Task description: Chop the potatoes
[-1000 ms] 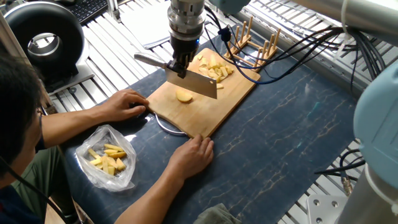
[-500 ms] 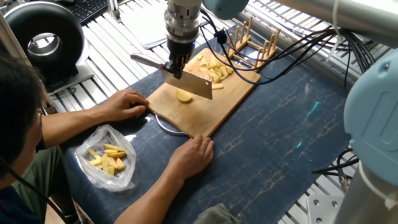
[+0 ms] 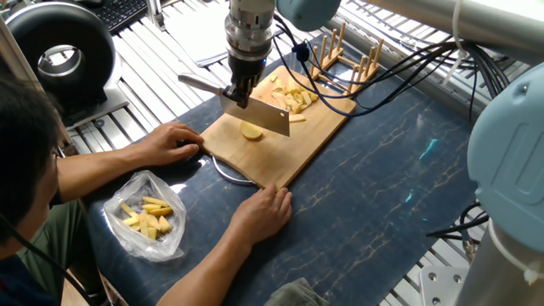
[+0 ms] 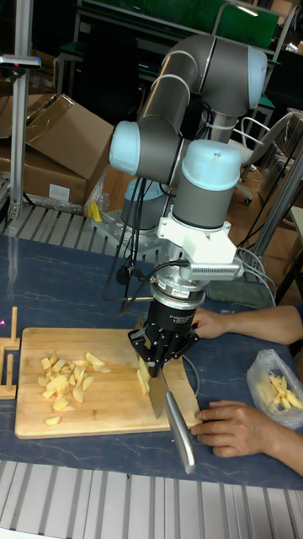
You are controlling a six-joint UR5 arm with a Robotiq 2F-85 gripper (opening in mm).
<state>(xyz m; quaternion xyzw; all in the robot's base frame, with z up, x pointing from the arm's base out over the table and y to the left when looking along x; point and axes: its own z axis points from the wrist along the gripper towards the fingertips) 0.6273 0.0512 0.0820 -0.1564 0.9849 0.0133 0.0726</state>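
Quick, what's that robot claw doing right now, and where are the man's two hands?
Gripper: shut on the cleaver.
One hand: flat at the cutting board's edge, holding nothing.
Other hand: same, at the near corner.

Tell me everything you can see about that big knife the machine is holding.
The knife is a cleaver with a broad rectangular grey metal blade and a rounded metal handle. The tool is shut on it near where blade meets handle. It stands edge-down, right over a pale yellow potato chunk on the wooden cutting board. Whether the edge touches the chunk, I cannot tell. Its handle points toward the person's hands.
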